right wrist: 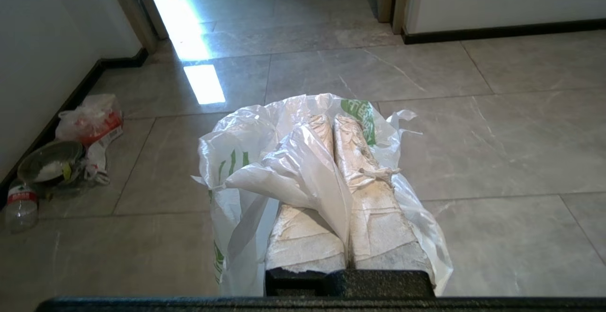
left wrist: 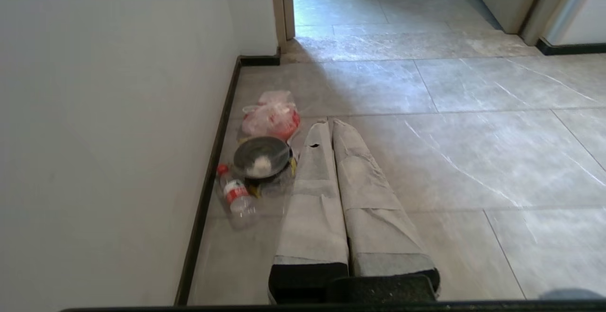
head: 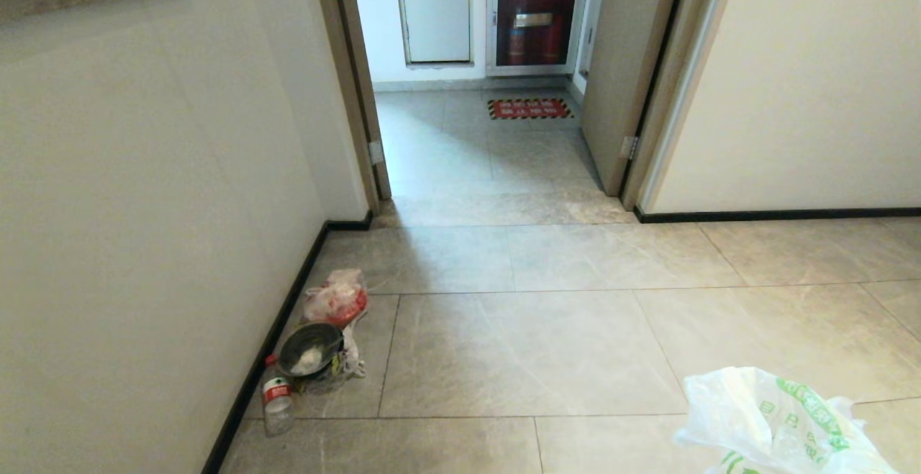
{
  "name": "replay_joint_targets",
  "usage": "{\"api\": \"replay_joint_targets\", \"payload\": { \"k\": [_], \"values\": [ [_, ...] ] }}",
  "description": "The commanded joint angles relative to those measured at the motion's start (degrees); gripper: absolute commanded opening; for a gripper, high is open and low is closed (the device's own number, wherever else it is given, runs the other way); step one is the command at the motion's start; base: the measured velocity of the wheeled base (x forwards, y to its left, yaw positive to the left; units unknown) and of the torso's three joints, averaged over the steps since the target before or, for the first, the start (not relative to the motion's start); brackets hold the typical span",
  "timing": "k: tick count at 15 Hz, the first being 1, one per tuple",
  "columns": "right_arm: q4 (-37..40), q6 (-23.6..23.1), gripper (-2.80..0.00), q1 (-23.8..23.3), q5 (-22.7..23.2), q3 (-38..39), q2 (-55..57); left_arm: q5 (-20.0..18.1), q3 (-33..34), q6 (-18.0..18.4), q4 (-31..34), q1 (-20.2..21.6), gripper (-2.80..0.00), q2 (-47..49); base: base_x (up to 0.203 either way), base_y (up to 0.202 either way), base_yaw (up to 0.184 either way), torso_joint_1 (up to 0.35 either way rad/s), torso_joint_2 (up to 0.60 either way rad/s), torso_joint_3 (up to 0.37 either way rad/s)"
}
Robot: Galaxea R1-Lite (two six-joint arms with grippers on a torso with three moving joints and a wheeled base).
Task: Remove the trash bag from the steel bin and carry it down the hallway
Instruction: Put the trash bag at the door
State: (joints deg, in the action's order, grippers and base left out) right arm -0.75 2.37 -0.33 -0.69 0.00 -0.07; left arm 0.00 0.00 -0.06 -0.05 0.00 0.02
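The right gripper (right wrist: 331, 122), clamped on the trash bag (right wrist: 284, 170), holds it above the hallway (head: 518, 330) floor – thin plastic that may slip free or snag floor litter (head: 316, 348) – left gripper (left wrist: 326, 125) closed, empty.

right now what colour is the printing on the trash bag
Green, on the thin white trash bag; it shows best in the right wrist view.

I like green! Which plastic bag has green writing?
The thin white plastic bag held in the right pincer; the bag by the wall is red-and-clear.
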Motion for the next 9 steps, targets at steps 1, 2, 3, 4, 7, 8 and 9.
{"api": "replay_joint_targets", "payload": {
  "k": [1, 2, 3, 4, 7, 8, 9],
  "values": [
    [-0.04, 0.00, -2.80, -0.02, -0.01, 0.09, -0.01, 0.00, 0.00, -0.02, -0.04, 0.00, -2.80, -0.02, 0.179, 0.000, 0.002, -0.002, 0.00, -0.002],
    [-0.04, 0.00, -2.80, 0.01, -0.01, 0.09, -0.01, 0.00, 0.00, -0.02, -0.04, 0.00, -2.80, -0.02, 0.186, 0.000, -0.002, 0.007, 0.00, 0.000],
    [-0.04, 0.00, -2.80, 0.00, -0.01, 0.09, -0.01, 0.00, 0.00, -0.02, 0.03, 0.00, -2.80, -0.02, 0.190, 0.000, 0.001, -0.002, 0.00, 0.001],
    [-0.04, 0.00, -2.80, -0.02, -0.01, 0.09, -0.01, 0.00, 0.00, -0.02, 0.02, 0.00, -2.80, -0.02, 0.208, 0.000, 0.001, 0.012, 0.00, -0.002],
    [-0.04, 0.00, -2.80, 0.07, -0.01, 0.09, -0.01, 0.00, 0.00, -0.02, 0.05, 0.00, -2.80, -0.02, 0.185, 0.000, -0.003, 0.003, 0.00, 0.003],
    [-0.04, 0.00, -2.80, 0.06, -0.01, 0.09, -0.01, 0.00, 0.00, -0.02, 0.05, 0.00, -2.80, -0.02, 0.179, 0.000, -0.001, 0.002, 0.01, -0.001],
    [-0.04, 0.00, -2.80, -0.01, -0.01, 0.09, -0.01, 0.00, 0.00, -0.02, -0.04, 0.00, -2.80, 0.06, 0.187, 0.000, -0.002, 0.003, 0.00, 0.002]
  ]
}}
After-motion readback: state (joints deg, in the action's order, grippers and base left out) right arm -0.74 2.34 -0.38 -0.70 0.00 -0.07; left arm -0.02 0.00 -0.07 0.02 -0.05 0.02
